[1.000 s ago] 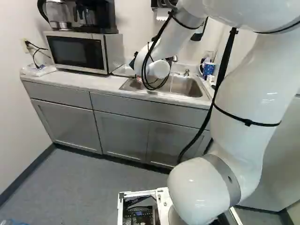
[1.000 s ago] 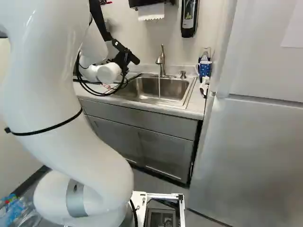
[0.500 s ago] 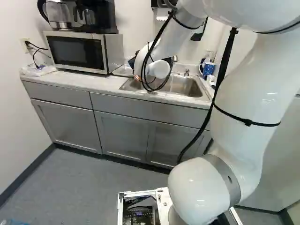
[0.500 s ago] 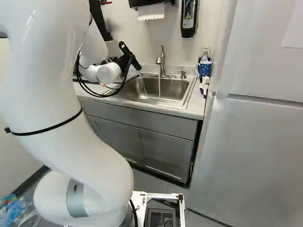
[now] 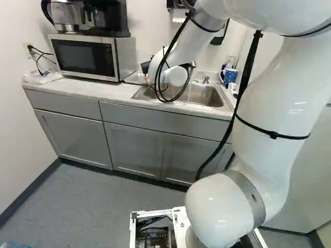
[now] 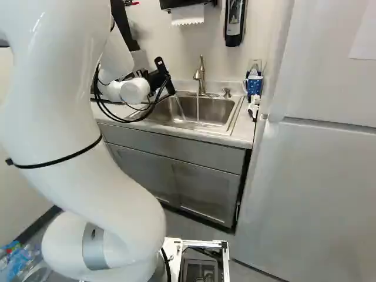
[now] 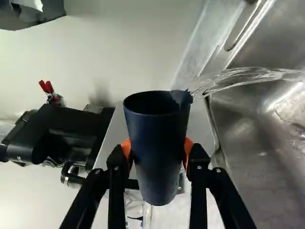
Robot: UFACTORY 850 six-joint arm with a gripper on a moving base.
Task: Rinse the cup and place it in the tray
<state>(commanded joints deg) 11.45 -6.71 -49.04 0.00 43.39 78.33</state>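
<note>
Navy cup (image 7: 157, 148), in hand (image 6: 160, 77), btwn pads (image 7: 188, 149)

Black coffee maker (image 5: 106, 18) on a microwave (image 5: 85, 57), grey cabinets (image 5: 77, 137), paper towel (image 6: 188, 15) near wall dispenser (image 6: 234, 23), pale fridge (image 6: 317, 182)

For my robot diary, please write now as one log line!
fingers: shut on dark blue cup | cup: tipped, pouring water into sink | faucet: running

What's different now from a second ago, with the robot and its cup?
The tool has turned, tipping the dark blue cup further, and water now pours from its rim into the sink. The tool still grips the cup. The base, the running faucet and the microwave stayed put.
</note>
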